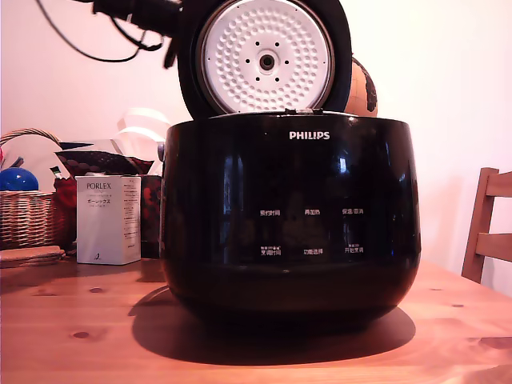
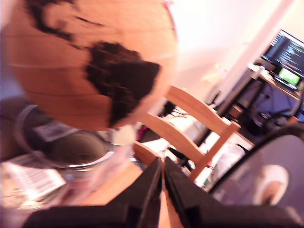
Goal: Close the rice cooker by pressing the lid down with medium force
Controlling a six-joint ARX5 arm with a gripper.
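One rice cooker sits on the wooden table, front panel toward the exterior camera, white PHILIPS lettering legible. Taking the cooker as landmark: its lid stands open, hinged at the back rim and tilted upright above the pot, white dimpled inner plate facing the camera, small holes ringing the centre.

Arm and cables appear dark and partly cut off above the cooker, toward the exterior view's left, close to the lid's edge; contact cannot be judged.

Gripper in the wrist view: the two black fingers are pressed together, only a thin seam between them, nothing pinched.

Beside the cooker on the exterior view's left stands a white PORLEX box; further out that way, a wicker basket holding a blue ball. Behind the cooker, an orange-brown globe peeks past the lid; it is large and blurred in the wrist view. On the exterior view's right of the cooker, a wooden chair.
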